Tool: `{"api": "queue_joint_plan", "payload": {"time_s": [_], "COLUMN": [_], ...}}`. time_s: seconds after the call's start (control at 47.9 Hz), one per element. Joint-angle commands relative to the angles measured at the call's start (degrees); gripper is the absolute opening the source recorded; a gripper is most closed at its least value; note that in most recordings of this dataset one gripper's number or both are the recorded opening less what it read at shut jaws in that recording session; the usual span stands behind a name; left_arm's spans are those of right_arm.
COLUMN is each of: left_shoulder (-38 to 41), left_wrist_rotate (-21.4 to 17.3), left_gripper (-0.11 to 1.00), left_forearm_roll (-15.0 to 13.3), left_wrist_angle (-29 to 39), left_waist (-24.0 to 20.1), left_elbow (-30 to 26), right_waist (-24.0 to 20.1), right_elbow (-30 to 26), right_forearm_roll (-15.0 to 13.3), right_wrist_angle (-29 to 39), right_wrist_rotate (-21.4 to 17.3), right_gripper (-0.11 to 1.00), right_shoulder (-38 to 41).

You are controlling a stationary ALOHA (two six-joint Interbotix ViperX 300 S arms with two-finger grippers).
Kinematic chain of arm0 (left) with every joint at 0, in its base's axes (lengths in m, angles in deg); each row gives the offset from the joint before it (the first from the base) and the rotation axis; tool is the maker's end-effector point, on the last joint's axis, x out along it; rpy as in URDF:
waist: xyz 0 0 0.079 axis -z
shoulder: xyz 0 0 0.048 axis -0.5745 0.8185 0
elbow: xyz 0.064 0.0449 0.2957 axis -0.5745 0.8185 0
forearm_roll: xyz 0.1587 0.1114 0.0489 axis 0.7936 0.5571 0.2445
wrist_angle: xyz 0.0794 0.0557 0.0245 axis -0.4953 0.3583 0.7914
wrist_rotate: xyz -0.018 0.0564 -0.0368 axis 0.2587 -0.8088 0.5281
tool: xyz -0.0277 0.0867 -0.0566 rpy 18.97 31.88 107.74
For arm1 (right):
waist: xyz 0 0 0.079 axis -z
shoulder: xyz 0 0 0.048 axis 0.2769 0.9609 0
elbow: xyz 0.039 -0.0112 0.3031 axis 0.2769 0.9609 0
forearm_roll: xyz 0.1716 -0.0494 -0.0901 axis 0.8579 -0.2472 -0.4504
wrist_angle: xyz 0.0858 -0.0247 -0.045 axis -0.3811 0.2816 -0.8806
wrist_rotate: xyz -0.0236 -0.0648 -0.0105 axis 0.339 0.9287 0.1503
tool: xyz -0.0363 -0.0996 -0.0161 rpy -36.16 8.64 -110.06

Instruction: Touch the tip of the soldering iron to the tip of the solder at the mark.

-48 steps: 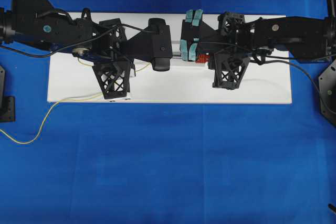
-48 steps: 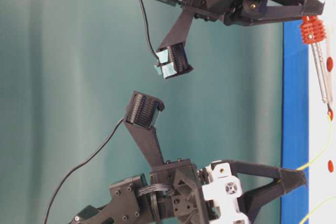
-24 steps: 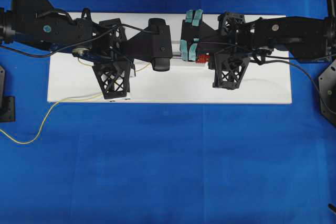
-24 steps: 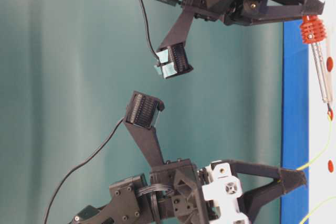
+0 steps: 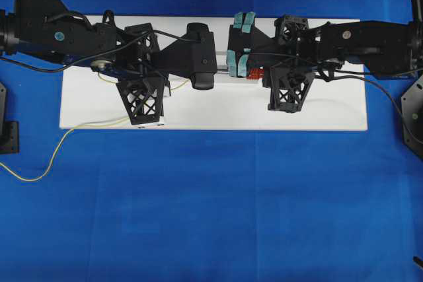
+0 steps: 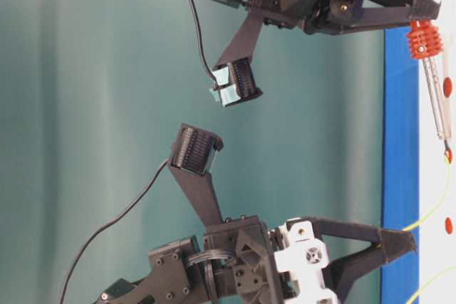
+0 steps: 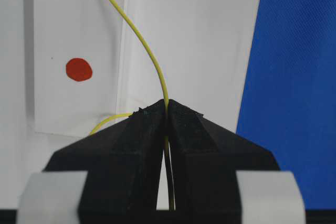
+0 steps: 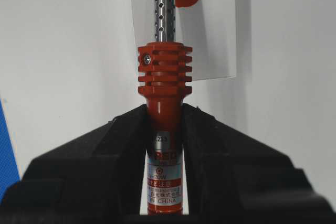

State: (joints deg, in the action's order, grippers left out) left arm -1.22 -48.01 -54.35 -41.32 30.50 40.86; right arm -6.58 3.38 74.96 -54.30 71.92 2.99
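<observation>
On blue cloth (image 5: 211,216), white board (image 5: 330,113), teal backdrop (image 6: 85,105)

1. The two black robot arms, the left (image 5: 99,37) and the right (image 5: 357,41), lie across the far half of the white rectangular board (image 5: 218,113), nearly meeting at its middle.
2. The board's near strip lies open, save the thin yellow solder wire (image 5: 99,123) crossing its near-left corner.
3. The blue cloth (image 5: 218,209) beyond the board's near edge lies bare, apart from that wire's loop at the left.
</observation>
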Motion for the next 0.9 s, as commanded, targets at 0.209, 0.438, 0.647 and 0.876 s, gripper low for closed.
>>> {"api": "queue_joint_plan", "payload": {"time_s": [0.209, 0.438, 0.647, 0.876], "left_shoulder": [-1.7, -6.5, -11.3, -11.5], "left_wrist_rotate": [0.1, 0.4, 0.6, 0.7], "left_gripper": [0.01, 0.01, 0.01, 0.01], "left_forearm_roll": [0.1, 0.1, 0.1, 0.1], "left_wrist_angle": [2.5, 7.0, 7.6, 7.1], "left_waist": [-0.2, 0.1, 0.5, 0.5], "left_elbow": [-1.9, -1.9, 0.4, 0.7], "right_waist": [0.1, 0.0, 0.0, 0.1], "right_elbow": [-1.5, -1.5, -1.6, -1.8], "right_forearm_roll": [-0.1, -0.5, -0.7, -1.2], "right_wrist_angle": [-0.2, -0.2, -0.3, 0.4], "right_wrist_rotate": [0.1, 0.2, 0.2, 0.0], "right_gripper": [0.06, 0.06, 0.06, 0.06], "right_shoulder": [-0.8, -0.8, -0.8, -1.4]}}
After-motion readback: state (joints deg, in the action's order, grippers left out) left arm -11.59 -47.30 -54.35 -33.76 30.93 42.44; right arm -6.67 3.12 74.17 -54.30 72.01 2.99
